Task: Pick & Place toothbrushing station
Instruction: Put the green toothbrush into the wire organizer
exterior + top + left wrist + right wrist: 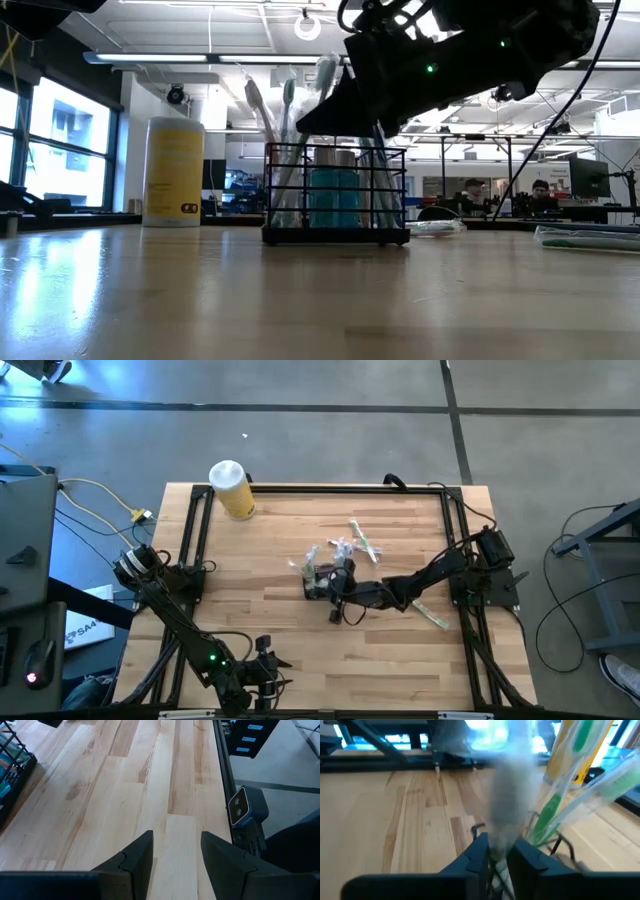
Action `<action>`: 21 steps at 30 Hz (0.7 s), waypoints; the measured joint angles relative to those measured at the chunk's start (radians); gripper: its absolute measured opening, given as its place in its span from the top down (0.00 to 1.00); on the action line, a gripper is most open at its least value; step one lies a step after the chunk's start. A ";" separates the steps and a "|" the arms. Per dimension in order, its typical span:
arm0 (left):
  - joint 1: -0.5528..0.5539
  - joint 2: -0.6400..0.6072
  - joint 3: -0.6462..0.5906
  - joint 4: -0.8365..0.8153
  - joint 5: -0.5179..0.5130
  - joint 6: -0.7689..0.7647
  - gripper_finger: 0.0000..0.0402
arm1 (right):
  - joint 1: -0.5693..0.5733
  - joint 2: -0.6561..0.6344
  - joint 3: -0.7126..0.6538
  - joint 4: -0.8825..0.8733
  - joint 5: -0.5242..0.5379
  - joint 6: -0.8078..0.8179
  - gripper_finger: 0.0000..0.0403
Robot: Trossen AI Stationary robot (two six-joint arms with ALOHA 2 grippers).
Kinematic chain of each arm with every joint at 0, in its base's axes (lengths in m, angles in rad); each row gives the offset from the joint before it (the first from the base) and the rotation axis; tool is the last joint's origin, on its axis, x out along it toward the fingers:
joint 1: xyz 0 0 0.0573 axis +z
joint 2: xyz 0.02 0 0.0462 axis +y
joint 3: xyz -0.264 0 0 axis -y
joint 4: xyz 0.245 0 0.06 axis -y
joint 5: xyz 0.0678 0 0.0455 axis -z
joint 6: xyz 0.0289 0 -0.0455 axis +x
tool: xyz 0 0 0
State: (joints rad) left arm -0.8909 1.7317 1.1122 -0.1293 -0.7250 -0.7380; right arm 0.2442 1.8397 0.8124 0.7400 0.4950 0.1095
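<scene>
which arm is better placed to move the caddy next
Right. Its gripper is already at the caddy mid-table, fingers closed on something at its rim. The left gripper sits open at the near edge, far off.

The caddy stands mid-table; the canister sits at the far left corner, loose toothbrushes behind the caddy.

Black wire-grid caddy showing a teal bottle inside; left of caddy, yellow cylinder wearing a white lid — pale striped wood table showing beneath.
</scene>
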 joint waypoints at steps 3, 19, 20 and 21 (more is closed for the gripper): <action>0.000 0.000 0.000 0.000 0.000 0.000 0.60 | 0.001 0.000 -0.002 -0.010 -0.004 -0.001 0.80; 0.000 0.000 0.000 0.001 0.004 -0.004 0.60 | 0.112 -0.120 -0.001 -0.101 0.096 -0.079 0.57; 0.000 0.000 0.000 0.001 0.009 -0.005 0.60 | 0.131 -0.135 -0.001 -0.128 0.112 -0.080 0.57; 0.000 0.000 0.000 0.002 0.012 -0.005 0.60 | 0.150 -0.149 -0.001 -0.155 0.121 -0.080 0.58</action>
State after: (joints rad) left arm -0.8909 1.7317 1.1122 -0.1276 -0.7127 -0.7425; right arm 0.3938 1.6903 0.8111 0.5847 0.6162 0.0292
